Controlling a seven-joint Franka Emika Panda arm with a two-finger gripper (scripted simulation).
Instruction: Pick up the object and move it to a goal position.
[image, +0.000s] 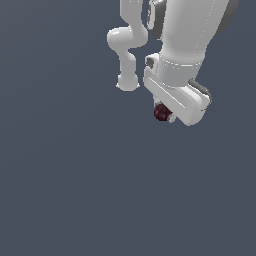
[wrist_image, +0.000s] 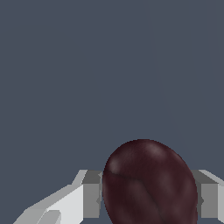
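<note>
Wrist view: fingers (wrist_image: 92, 197) clamp maroon ball (wrist_image: 149, 186).

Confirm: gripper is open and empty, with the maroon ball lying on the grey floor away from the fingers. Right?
Not right. The maroon ball is not lying apart; it sits between the fingers of the gripper, which is shut on it. The wrist view shows a finger pad against each side of the ball; the exterior view shows it tucked under the white hand.

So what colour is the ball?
Dark maroon ball with faint darker mottling, clearest in the wrist view.
</note>
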